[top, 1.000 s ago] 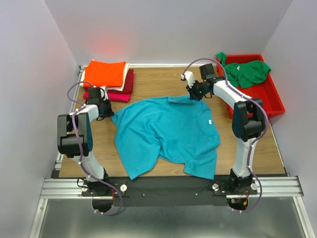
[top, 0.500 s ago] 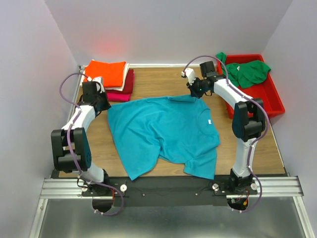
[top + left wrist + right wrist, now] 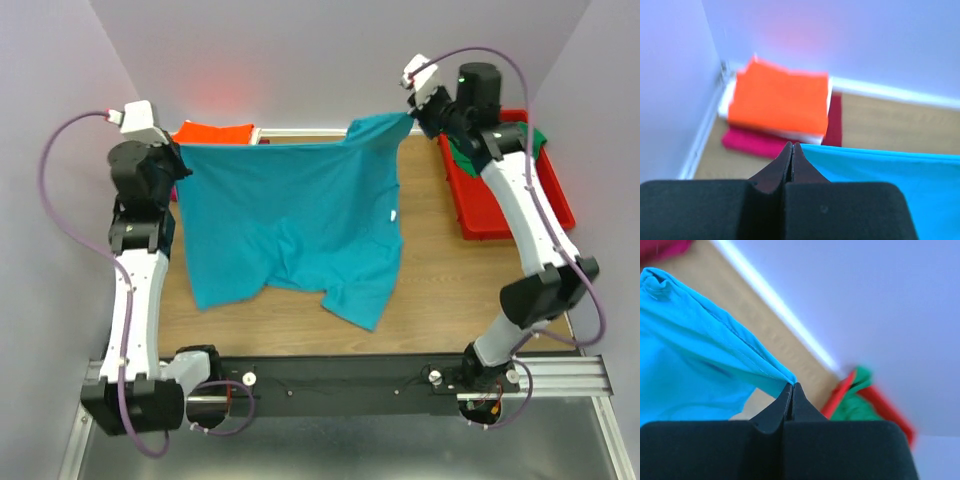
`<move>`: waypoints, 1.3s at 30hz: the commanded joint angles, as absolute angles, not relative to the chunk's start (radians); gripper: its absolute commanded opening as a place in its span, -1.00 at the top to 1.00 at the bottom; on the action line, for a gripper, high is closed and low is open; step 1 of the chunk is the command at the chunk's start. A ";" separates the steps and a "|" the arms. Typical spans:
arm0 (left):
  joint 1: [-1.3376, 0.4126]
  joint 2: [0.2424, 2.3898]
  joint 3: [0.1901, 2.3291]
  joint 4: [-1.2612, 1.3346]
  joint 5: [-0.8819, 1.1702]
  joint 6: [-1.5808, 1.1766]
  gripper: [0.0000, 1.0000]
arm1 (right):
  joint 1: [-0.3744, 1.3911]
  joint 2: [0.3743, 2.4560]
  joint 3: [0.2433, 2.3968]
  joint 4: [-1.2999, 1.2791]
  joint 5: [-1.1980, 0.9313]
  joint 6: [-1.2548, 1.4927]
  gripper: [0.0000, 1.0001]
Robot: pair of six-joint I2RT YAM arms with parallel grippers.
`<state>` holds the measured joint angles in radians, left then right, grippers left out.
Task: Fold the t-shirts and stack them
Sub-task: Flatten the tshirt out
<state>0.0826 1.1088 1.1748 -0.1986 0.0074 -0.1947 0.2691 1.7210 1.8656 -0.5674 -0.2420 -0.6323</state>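
teal t-shirt (image 3: 290, 220): lay flat on worktop (image 3: 450, 285) a second ago, now lifted and hanging spread between both arms.
left gripper (image 3: 792, 146): pinched shut on its far-left corner.
right gripper (image 3: 792, 386): pinched shut on its far-right corner.
meaning: probably straightening it out before the fold.
folded stack (image 3: 215, 132): far-left, not yet added to.

The wooden table (image 3: 440, 290) carries a stack of tees (image 3: 215, 133) in its far left corner, against the walls. The magenta tee (image 3: 747, 142) lies at the bottom on the wood, the orange tee (image 3: 780, 100) on top. A red bin (image 3: 485, 205) sits along the right edge.
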 commanded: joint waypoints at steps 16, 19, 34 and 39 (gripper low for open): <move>0.015 0.813 1.546 -0.020 0.391 -0.347 1.00 | 0.132 1.405 2.393 -0.612 -0.268 -0.554 0.99; 0.008 0.808 1.563 -0.006 0.440 -0.382 1.00 | 0.066 1.407 2.453 -0.615 -0.304 -0.526 0.99; 0.002 0.672 1.020 0.055 0.233 -0.394 1.00 | 0.005 1.607 2.205 -0.517 -0.515 -0.405 0.99; 0.002 0.695 0.700 0.121 0.103 -0.535 1.00 | 0.043 1.744 1.956 -0.445 -0.614 -0.344 0.99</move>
